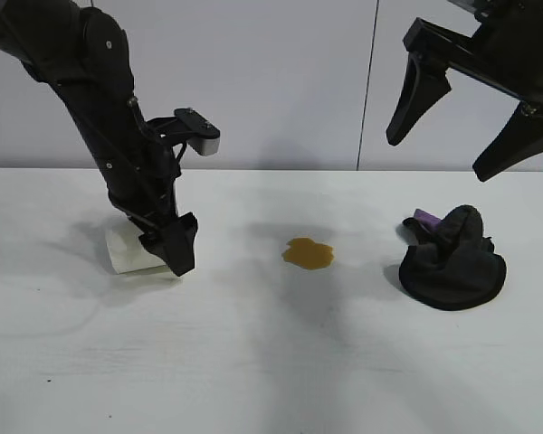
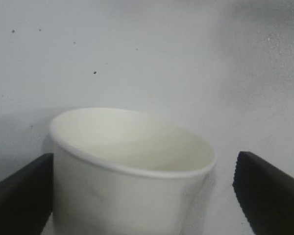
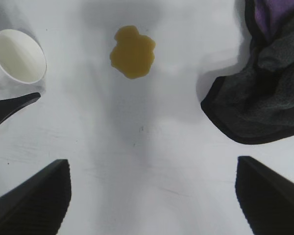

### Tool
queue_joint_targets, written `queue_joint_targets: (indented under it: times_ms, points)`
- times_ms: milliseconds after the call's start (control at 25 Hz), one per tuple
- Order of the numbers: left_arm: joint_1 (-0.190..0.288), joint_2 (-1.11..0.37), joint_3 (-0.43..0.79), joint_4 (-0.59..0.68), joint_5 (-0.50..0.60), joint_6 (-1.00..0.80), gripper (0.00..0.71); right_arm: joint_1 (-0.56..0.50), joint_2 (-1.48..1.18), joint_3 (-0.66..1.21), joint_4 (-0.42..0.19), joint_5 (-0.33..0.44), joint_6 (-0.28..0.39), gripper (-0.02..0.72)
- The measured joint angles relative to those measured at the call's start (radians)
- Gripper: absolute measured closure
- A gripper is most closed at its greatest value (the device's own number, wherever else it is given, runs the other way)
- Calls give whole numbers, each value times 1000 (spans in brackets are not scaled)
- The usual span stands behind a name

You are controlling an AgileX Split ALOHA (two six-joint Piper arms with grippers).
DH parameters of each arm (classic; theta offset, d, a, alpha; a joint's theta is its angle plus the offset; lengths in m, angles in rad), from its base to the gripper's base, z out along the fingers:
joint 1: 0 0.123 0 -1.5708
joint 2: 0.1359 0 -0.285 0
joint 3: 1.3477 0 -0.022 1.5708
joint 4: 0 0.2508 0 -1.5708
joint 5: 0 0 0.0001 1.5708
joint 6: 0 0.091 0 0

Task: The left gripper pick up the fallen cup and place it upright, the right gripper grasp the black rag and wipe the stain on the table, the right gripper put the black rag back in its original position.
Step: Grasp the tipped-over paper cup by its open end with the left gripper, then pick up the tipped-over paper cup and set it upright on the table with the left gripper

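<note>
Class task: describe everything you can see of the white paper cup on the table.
The plain white tapered paper cup has a rolled rim and an empty, clean-looking inside. It lies tipped on the white tabletop, at the far left of the scene as the exterior view shows it, well apart from the yellowish-brown stain. The left black two-fingered pincer straddles it, one finger right beside its wall.
</note>
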Motion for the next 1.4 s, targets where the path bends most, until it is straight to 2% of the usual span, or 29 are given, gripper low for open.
queue_joint_targets:
  times_ms: [80, 400, 880, 1000, 1120, 1240, 1400]
  points:
    - [0, 3, 0, 0, 0, 1, 145, 0, 0, 0, 0, -6, -3, 73]
    - [0, 9, -1, -9, 1, 46, 205, 0, 0, 0, 0, -6, -9, 73]
    - [1, -16, -1, -95, 0, 71, 228, 0, 0, 0, 0, -8, -10, 73]
    - [10, -54, -1, -190, -5, 156, 243, 0, 0, 0, -1, -9, -10, 73]
    - [42, -85, 15, -359, -10, 274, 245, 0, 0, 0, -1, -9, -10, 73]
    - [107, -98, 65, -593, -20, 451, 245, 0, 0, 0, -1, -9, -10, 73]
    - [178, -108, 151, -952, -5, 814, 245, 0, 0, 0, -1, -9, -10, 73]
